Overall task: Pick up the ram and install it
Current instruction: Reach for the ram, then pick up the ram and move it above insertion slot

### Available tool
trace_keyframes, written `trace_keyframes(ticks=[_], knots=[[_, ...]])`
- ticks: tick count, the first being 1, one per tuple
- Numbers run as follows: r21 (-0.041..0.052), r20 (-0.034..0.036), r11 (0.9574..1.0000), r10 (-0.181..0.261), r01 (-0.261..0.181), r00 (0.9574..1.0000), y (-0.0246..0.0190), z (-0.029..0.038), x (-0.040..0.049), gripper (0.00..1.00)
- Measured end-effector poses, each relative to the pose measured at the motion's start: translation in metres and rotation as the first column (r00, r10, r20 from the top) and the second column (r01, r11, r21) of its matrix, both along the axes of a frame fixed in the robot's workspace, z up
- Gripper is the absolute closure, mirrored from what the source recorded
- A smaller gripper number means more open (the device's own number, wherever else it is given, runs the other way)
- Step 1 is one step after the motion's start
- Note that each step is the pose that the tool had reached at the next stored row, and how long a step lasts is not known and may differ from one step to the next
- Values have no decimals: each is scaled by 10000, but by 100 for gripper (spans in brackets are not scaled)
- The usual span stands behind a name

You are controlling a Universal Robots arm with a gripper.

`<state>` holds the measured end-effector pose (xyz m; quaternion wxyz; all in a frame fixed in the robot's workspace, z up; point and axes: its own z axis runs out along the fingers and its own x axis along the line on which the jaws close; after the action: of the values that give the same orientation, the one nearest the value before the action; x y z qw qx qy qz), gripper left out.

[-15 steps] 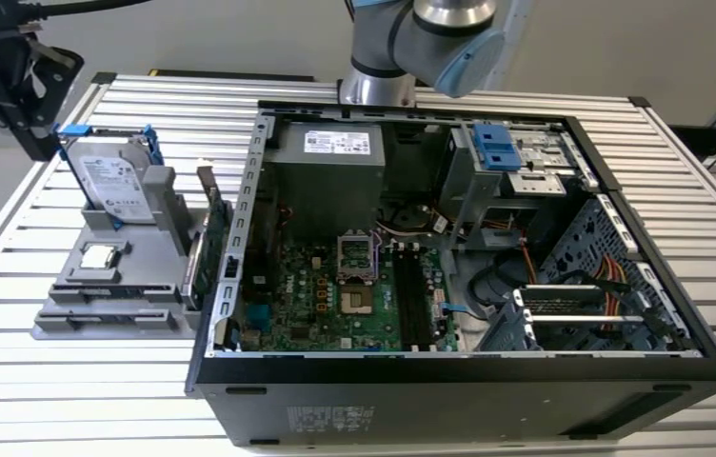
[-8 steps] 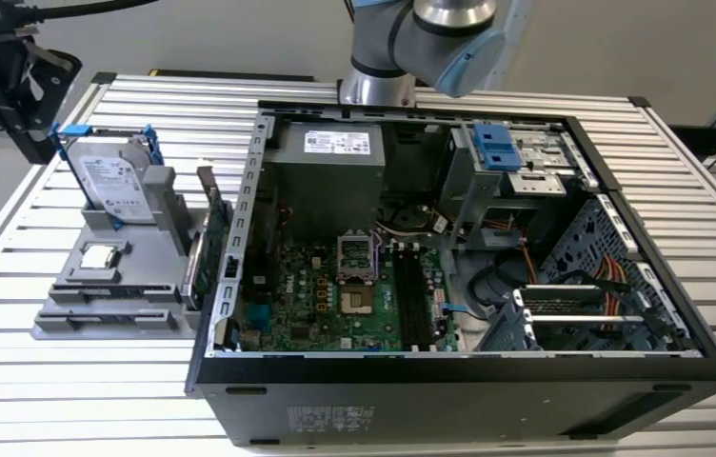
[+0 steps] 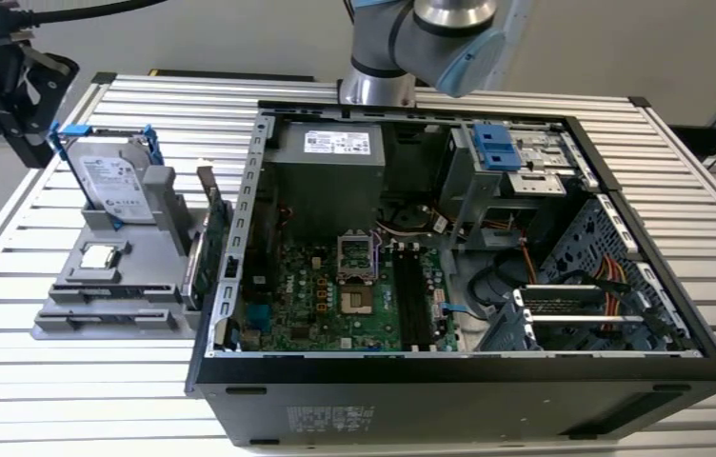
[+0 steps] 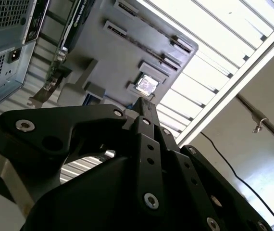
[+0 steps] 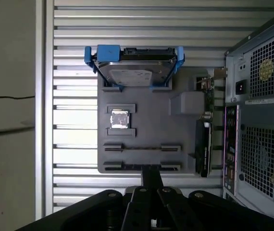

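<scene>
Broadly, the slatted surface [image 3: 79,381] carries an open computer case [image 3: 460,381], with a grey holder [image 5: 180,125] just beside it on the exterior view's left. A hard drive [image 5: 132,74] in a blue frame stands at one end of the holder, and a green expansion card [image 5: 204,144] stands along the edge nearest the case. In the first wrist view the claw [image 5: 151,173] hangs over the holder's opposite end, fingers pressed together with nothing between them. The ram [image 5: 142,148] lies edge-on in a holder slot, near the small silver chip [image 5: 119,119].
</scene>
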<state>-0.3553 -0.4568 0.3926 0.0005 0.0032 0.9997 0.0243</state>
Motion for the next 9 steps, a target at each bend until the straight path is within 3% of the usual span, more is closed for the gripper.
trace_keyframes(ticks=[9], knots=[[0, -16, 10000, 0, 0, 10000, -57, 0, 0, 100]])
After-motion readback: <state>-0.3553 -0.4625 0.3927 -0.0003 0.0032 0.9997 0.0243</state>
